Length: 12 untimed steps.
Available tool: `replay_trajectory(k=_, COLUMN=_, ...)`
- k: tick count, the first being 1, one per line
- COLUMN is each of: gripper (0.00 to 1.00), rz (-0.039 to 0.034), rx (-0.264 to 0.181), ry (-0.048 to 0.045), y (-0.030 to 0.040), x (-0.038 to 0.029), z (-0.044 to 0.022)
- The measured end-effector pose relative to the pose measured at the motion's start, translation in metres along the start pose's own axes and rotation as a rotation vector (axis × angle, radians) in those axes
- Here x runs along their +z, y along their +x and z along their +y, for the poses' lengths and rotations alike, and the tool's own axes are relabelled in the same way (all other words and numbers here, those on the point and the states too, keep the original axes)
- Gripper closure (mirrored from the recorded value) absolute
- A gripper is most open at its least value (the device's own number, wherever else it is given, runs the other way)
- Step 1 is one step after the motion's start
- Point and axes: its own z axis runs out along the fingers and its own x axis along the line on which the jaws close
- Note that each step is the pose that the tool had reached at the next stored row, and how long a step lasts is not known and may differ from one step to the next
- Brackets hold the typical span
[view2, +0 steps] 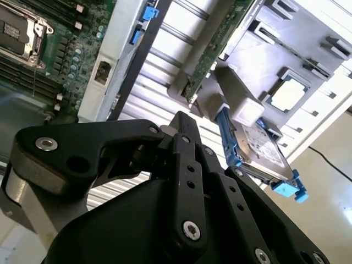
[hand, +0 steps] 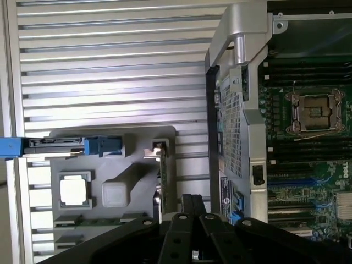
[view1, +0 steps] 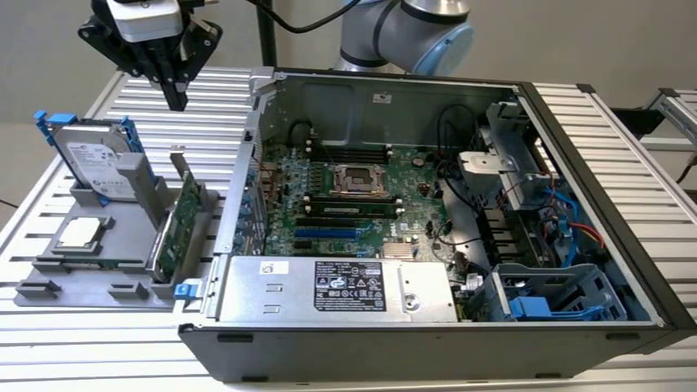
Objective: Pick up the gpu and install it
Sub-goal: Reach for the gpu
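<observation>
Hard drive [view1: 96,159] upright in blue frame, far left of grey holder [view1: 130,233]. Processor chip [view1: 83,233] flat on holder, nearer. Gripper [view1: 175,98] high above holder's far side, pointing down, fingers clenched together, nothing between them. Gpu [view1: 179,224] on edge in holder's right slot, green board showing, well below gripper. Open computer case [view1: 381,351] just right of gpu; motherboard [view1: 360,196] inside.
</observation>
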Motion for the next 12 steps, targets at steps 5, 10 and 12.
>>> replay_trajectory(k=5, gripper=1.00, rz=0.0000, rx=0.000, ry=-0.0001, y=0.0048, x=-0.0001, z=-0.0003)
replay_trajectory(k=10, gripper=1.00, rz=0.0000, rx=0.000, ry=-0.0001, y=0.0097, x=-0.0002, z=-0.0007)
replay_trajectory(k=12, gripper=1.00, rz=0.0000, rx=0.000, ry=-0.0001, y=0.0116, x=-0.0002, z=-0.0008)
